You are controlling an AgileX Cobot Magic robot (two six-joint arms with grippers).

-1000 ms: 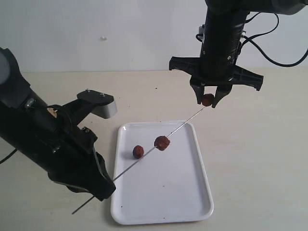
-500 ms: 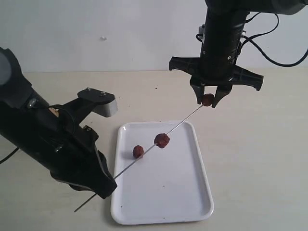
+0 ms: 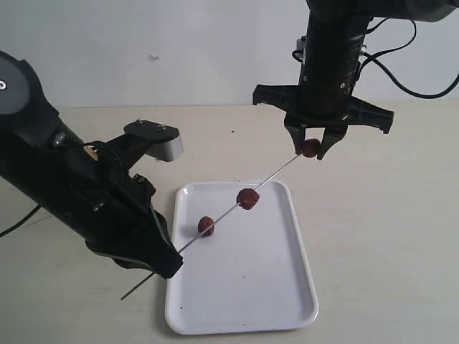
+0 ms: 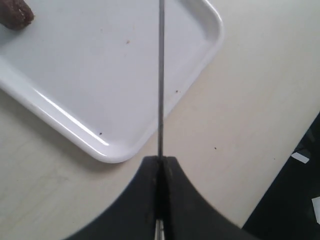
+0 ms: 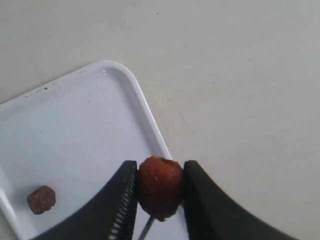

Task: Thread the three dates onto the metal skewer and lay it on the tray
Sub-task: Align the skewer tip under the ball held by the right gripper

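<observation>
Above the tray [image 3: 287,301], the left gripper [image 3: 170,266], clamped on the metal skewer [image 3: 280,170], has pushed its tip against the date [image 3: 310,147] pinched in the right gripper [image 3: 310,153]: second threading starts.

The tray [image 3: 287,287] is seen as smooth, glossy white ware. Above it, the skewer [image 4: 160,75] is shown as thin, smooth grey metal, and the threaded date [image 3: 247,198] as dull and wrinkled. Beneath the tray, the table [image 3: 387,236] is finished pale and matt.

The slanting skewer [image 3: 278,174] bars the tray's [image 3: 287,287] upper-left part; its lower half lies free.
</observation>
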